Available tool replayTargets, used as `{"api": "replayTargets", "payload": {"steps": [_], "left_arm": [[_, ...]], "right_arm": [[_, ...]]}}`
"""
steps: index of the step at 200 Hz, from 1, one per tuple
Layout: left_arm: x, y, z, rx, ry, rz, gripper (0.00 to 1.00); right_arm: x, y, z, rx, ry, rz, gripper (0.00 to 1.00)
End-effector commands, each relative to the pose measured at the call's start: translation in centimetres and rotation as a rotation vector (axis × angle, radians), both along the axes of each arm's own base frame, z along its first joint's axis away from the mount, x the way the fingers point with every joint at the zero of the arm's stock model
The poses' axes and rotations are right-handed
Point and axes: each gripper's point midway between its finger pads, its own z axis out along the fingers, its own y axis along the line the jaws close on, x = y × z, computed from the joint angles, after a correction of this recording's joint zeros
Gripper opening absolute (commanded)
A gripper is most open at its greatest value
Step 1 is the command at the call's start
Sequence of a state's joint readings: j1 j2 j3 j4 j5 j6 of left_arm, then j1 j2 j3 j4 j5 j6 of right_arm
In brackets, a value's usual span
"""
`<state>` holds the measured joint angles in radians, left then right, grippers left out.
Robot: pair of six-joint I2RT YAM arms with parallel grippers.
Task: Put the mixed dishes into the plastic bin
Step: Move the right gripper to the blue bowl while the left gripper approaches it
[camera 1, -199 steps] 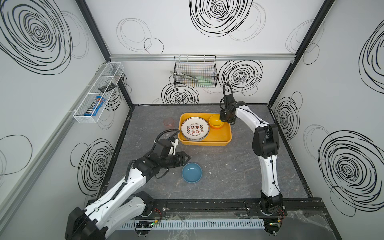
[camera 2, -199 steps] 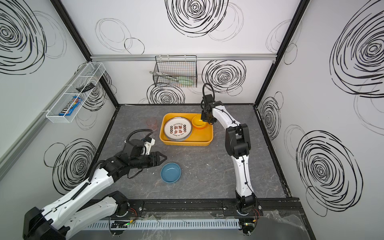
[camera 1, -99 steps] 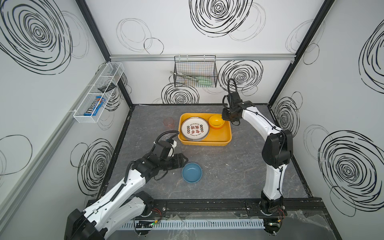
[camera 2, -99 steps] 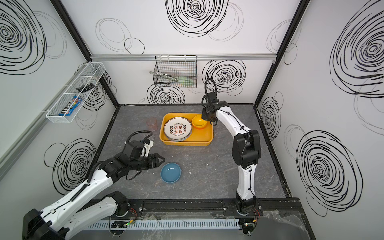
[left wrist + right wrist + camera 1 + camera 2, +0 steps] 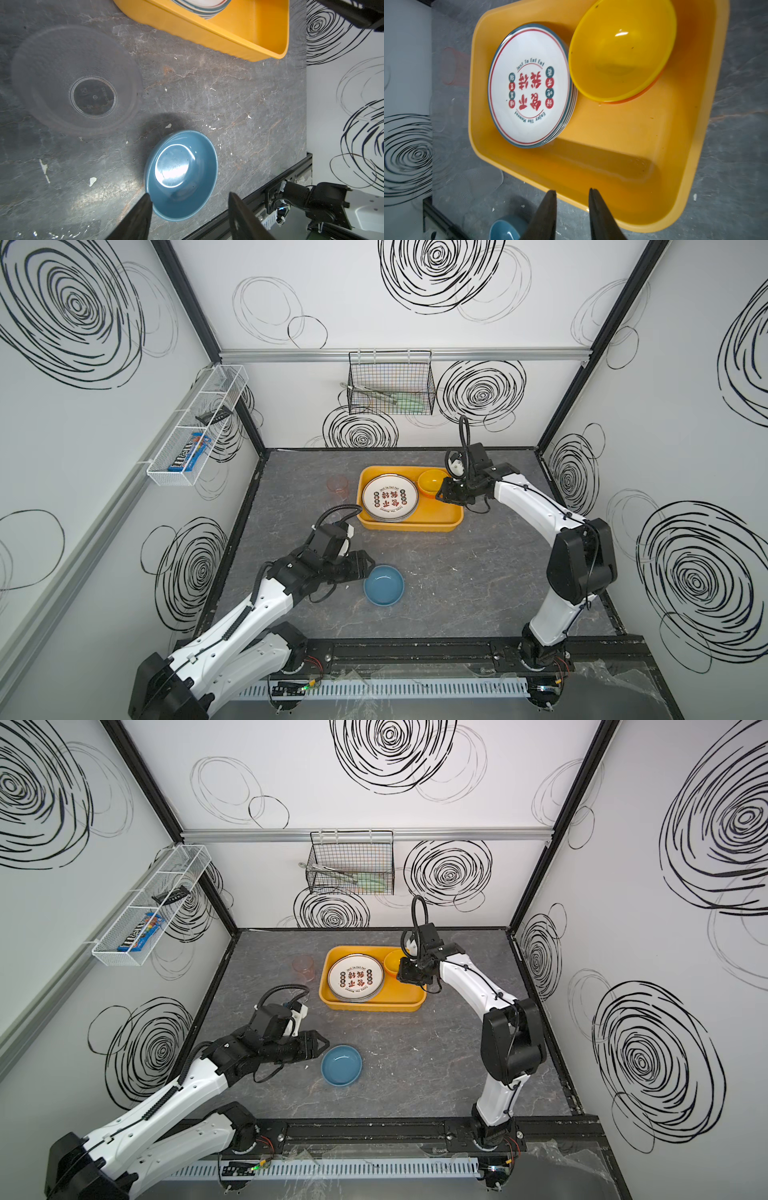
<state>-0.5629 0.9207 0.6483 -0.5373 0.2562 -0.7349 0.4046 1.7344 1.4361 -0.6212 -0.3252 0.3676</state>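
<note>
The yellow-orange plastic bin point(image 5: 440, 514) point(image 5: 403, 994) point(image 5: 612, 145) lies at the back middle of the table. In it are stacked white plates with red characters point(image 5: 390, 497) point(image 5: 529, 87) and a yellow bowl point(image 5: 432, 481) point(image 5: 623, 47) nested on an orange bowl point(image 5: 652, 87). A blue bowl point(image 5: 383, 585) point(image 5: 180, 174) stands alone on the table toward the front. My left gripper point(image 5: 368, 566) point(image 5: 188, 197) is open just left of it, one fingertip point(image 5: 145, 199) at its rim. My right gripper point(image 5: 442, 493) point(image 5: 572, 192) hovers over the bin's edge, narrowly open and empty. A clear cup point(image 5: 76, 81) and a pinkish cup point(image 5: 337, 485) stand outside the bin.
A black wire basket point(image 5: 390, 385) hangs on the back wall and a white mesh rack point(image 5: 199, 423) on the left wall. A black rail point(image 5: 415, 649) runs along the table's front edge. Enclosure walls close in both sides.
My right gripper has drawn back from the yellow bowl toward the bin's right edge, its elbow swinging right. My left gripper has edged closer to the blue bowl.
</note>
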Motion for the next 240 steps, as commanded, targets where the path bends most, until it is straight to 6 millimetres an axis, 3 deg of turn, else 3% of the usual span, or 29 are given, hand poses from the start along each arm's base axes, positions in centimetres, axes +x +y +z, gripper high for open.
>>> {"api": "replayTargets", "payload": {"steps": [1, 51, 96, 120, 166, 240], "left_arm": [[-0.4, 0.4, -1.4, 0.038, 0.028, 0.013, 0.62], [-0.9, 0.2, -3.2, 0.082, 0.061, 0.003, 0.61], [-1.5, 0.0, -4.9, 0.119, 0.090, -0.015, 0.58], [-1.6, -0.1, -5.8, 0.140, 0.104, -0.019, 0.57], [-1.8, -0.2, -7.5, 0.182, 0.126, -0.035, 0.50], [-2.1, -0.3, -9.3, 0.221, 0.151, -0.050, 0.38]], "right_arm": [[-2.4, 2.1, 1.5, 0.112, -0.018, 0.130, 0.31], [-7.4, 3.3, 1.0, 0.175, 0.002, 0.253, 0.33], [-12.7, 4.6, -1.1, 0.210, 0.038, 0.373, 0.33], [-14.6, 5.2, -2.2, 0.256, 0.069, 0.419, 0.33], [-16.7, 6.3, -3.7, 0.246, 0.104, 0.481, 0.33], [-17.7, 6.2, -5.7, 0.207, 0.138, 0.484, 0.32]]}}
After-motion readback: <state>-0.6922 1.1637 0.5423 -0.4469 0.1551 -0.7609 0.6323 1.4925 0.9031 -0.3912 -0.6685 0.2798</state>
